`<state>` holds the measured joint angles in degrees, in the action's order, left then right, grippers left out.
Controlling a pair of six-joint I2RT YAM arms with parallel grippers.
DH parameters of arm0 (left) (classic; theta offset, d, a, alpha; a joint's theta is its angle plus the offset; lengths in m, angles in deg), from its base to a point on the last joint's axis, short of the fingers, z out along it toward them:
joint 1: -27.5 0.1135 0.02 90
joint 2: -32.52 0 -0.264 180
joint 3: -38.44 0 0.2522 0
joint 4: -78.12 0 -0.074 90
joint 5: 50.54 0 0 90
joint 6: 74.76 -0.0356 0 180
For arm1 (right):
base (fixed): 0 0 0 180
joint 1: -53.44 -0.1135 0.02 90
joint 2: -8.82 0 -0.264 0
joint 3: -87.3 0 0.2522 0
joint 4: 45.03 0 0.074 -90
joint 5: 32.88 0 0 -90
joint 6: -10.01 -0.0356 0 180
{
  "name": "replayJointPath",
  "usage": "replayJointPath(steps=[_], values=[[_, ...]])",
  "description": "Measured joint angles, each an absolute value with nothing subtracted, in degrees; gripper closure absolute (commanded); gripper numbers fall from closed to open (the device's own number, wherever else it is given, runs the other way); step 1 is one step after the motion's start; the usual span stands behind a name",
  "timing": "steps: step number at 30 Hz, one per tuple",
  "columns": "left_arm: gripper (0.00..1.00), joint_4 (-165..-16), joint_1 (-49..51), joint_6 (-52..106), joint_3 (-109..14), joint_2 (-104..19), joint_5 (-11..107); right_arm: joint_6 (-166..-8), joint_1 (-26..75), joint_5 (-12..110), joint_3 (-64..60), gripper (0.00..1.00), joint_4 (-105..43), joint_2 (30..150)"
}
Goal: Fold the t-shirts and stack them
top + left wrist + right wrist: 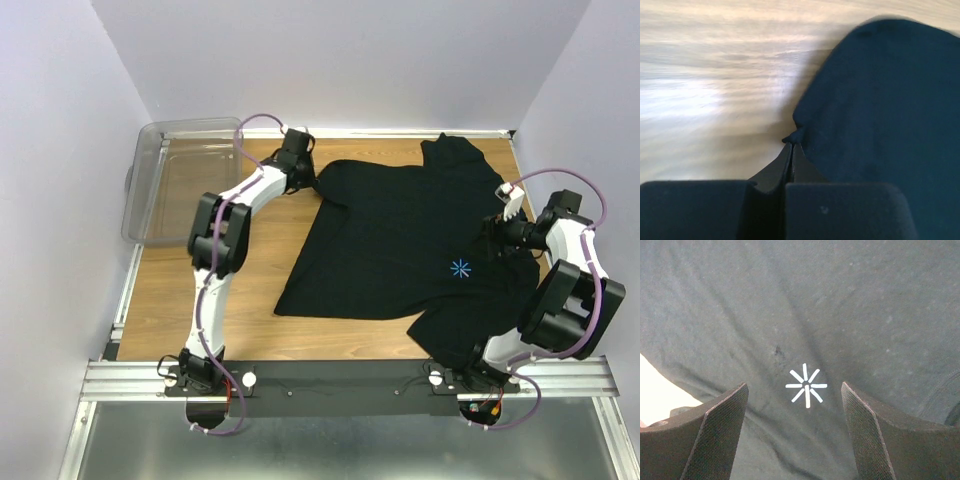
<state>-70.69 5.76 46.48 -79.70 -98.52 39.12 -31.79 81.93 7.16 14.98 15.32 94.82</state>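
top external view: a plain black short-sleeved cloth t-shirt lies spread and somewhat rumpled over the right half of the light wooden table. its pale-blue starburst logo faces up, and one corner trails toward the near rail by the right arm's base. a clear plastic bin sits at the far left corner, apart from the shirt.

the left gripper has its jaws pressed together on a small nub of cloth at the shirt's far left edge. the right gripper hangs over the logo with jaws spread wide and nothing between them.

the cloth looks light, limp and thin. it will likely drape, wrinkle and drag along the wood rather than keep any shape, and so shallow a pinch could slip out under a pull. i judge it is best taken at edges or corners, one on each side, so both arms can lift it and lay a flat fold.
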Motion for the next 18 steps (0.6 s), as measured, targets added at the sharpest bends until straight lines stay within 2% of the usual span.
replayJointPath(steps=[4,9,18], values=[[1.00,-73.3,6.5,42.4,-72.4,-86.5,38.6,-35.9,81.1,7.9,12.4,0.19,13.2,97.5],[1.00,-79.2,9.0,39.2,-67.5,-75.1,38.7,-49.8,78.5,14.0,7.3,0.23,2.7,104.6],[1.00,-79.6,11.7,36.7,-60.7,-74.1,40.8,-62.9,73.2,26.2,-5.2,0.27,-8.0,123.5]])
